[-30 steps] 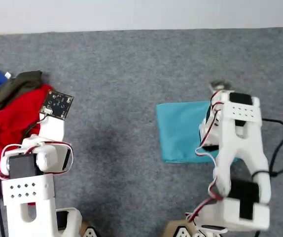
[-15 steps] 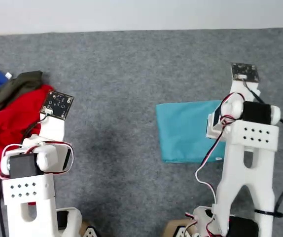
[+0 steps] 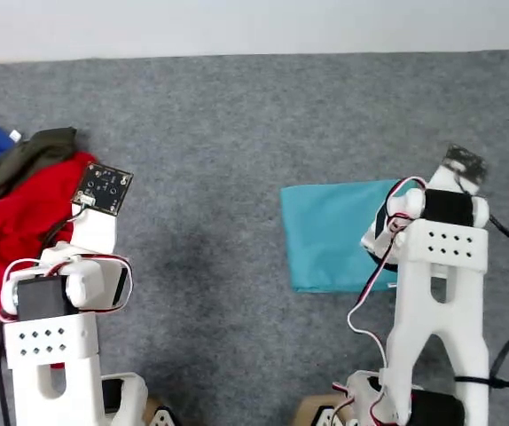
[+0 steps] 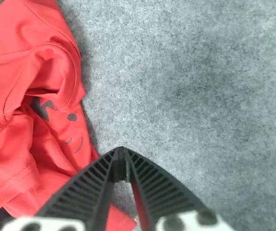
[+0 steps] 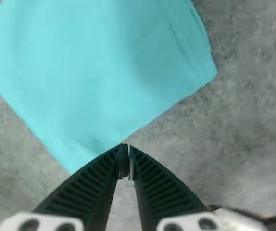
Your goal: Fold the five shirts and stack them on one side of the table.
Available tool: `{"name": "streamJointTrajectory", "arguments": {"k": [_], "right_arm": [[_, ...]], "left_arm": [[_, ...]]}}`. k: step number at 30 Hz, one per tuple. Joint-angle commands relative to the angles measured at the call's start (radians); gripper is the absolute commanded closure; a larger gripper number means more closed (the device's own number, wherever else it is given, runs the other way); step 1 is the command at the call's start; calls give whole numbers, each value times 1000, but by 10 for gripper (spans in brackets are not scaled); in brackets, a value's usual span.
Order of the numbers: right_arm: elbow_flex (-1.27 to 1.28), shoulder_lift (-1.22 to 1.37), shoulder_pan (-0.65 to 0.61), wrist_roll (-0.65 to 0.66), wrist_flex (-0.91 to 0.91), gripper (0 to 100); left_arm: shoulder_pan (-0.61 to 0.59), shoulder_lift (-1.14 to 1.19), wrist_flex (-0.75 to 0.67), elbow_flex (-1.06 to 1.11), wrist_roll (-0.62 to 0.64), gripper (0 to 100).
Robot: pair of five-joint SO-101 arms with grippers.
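Both the left gripper [image 4: 121, 156] and the right gripper [image 5: 123, 153] are hanging over the table [image 3: 219, 115], closed tight and holding nothing. The red shirt [image 4: 27, 96] is lying crumpled just beside the left one's tip. The teal shirt [image 5: 94, 72] is lying folded flat just in front of the right one's tip.

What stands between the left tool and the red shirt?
Nothing visible does. The left tool, shut, hangs over the grey mat right beside the red shirt, with no other object in the gap.
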Motion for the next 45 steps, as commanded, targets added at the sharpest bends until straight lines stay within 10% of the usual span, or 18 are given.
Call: {"name": "streamJointTrajectory", "arguments": {"k": [1,6,15,45], "right_arm": [[-6,-38,-4,-198,-8,987],[-6,-30,-15,-288,-22,935],[-8,188,-143,-333,-21,485],[-6,409,-243,-397,-318,483]], "left_arm": [[2,-14,-14,-15,8,996],[0,-14,-43,-12,8,996],[0,-14,-94,-10,8,996],[5,-14,-92,-8,8,996]]}}
